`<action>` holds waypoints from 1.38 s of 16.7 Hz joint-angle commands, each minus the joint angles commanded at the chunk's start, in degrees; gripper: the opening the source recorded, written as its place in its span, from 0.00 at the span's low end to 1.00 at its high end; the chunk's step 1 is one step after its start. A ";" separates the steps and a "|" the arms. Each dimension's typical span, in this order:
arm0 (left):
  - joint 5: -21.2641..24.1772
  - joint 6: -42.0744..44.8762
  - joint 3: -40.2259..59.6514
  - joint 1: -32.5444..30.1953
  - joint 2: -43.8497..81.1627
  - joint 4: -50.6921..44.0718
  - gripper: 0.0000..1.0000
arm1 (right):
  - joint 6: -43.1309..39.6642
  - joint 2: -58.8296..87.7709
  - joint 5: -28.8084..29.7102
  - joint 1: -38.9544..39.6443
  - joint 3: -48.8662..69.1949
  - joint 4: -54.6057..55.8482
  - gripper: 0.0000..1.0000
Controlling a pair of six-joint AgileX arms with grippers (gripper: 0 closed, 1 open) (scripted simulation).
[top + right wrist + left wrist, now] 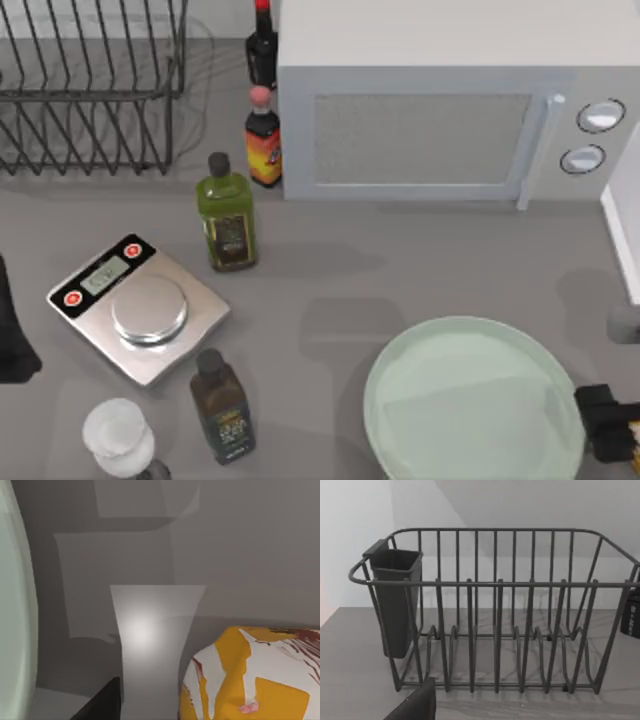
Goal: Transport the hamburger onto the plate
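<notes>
Where plate [470, 410] ends: hamburger [252, 677].

- We face a dark wire dish rack [495, 630] standing upright on the grey desk [350, 670].
- A dark cutlery cup [395, 600] hangs on one end of it.
- A dark bottle [632, 612] sits just beyond the other end.

Top view looks down at a slant on the table [330, 290]. Left wrist view faces the dish rack [495, 610] level, from near. Right wrist view sits close and low beside the plate [15, 605], shared with the top view.
</notes>
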 joint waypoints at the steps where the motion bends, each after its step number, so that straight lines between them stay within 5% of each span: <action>1: 0.00 0.00 0.00 0.00 0.00 0.00 1.00 | 0.00 0.00 0.00 0.00 0.00 0.00 0.40; 7: 0.00 0.00 0.00 0.00 0.00 0.00 1.00 | 0.00 0.00 0.00 0.00 0.00 0.00 0.00; 14: 0.00 0.00 0.00 0.00 0.00 0.00 1.00 | 0.00 0.00 0.00 0.00 0.00 0.00 0.00; 23: 0.00 0.00 0.00 0.00 0.00 0.00 1.00 | -0.06 -9.71 0.04 -0.15 12.81 -22.59 0.00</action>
